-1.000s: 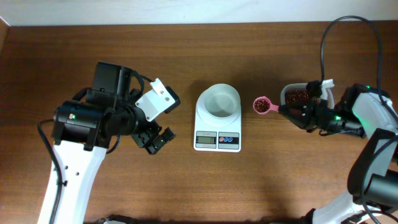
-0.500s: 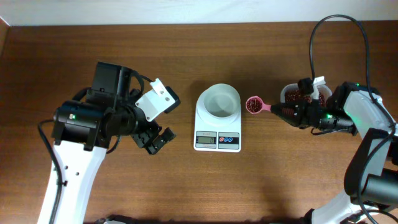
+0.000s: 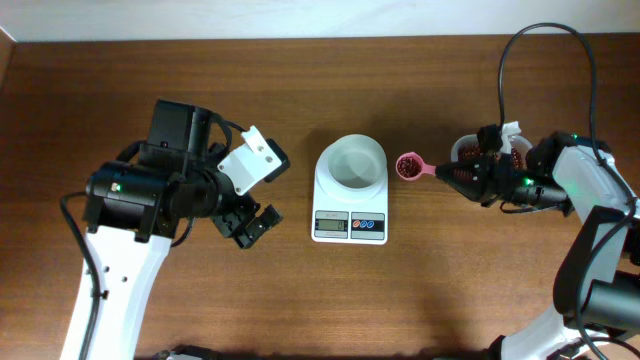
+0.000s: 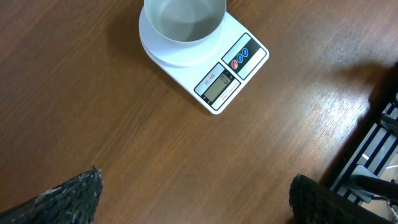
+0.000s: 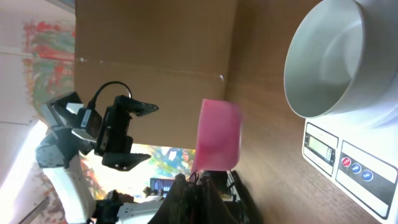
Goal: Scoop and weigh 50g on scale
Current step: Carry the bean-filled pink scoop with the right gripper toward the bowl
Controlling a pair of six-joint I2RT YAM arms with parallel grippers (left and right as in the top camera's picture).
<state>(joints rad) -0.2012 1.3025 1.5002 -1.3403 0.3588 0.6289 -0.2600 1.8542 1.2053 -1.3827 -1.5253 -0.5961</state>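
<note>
- One scale [image 3: 350,195] is sitting at the middle of the wooden table [image 3: 300,80], carrying one round white bowl [image 3: 352,163] on its platform.
- On the scale's front, one grey display [image 4: 217,85] is showing beside three buttons [image 4: 240,58]: one red and two blue.
- Two arms are working at the table, one on each side of the scale.
- The left gripper [image 3: 252,224] is hanging over bare wood, well left of the scale, with its two fingers spread wide and gripping nothing.
- The right gripper [image 3: 450,175] is pinching the handle of one pink scoop [image 3: 408,167], its jaws pressed together on it.
- The scoop's cup is carrying a small load of dark red-brown beans [image 3: 407,166]. It is being held in the air just beside the bowl's right side, apart from it, between the scale and the tub.
- One clear tub [image 3: 458,148] is standing at the right, largely covered by the right arm. More of the same beans are showing through it.
- In the right wrist view, the pink cup is appearing blurred, with the bowl to its right.
</note>
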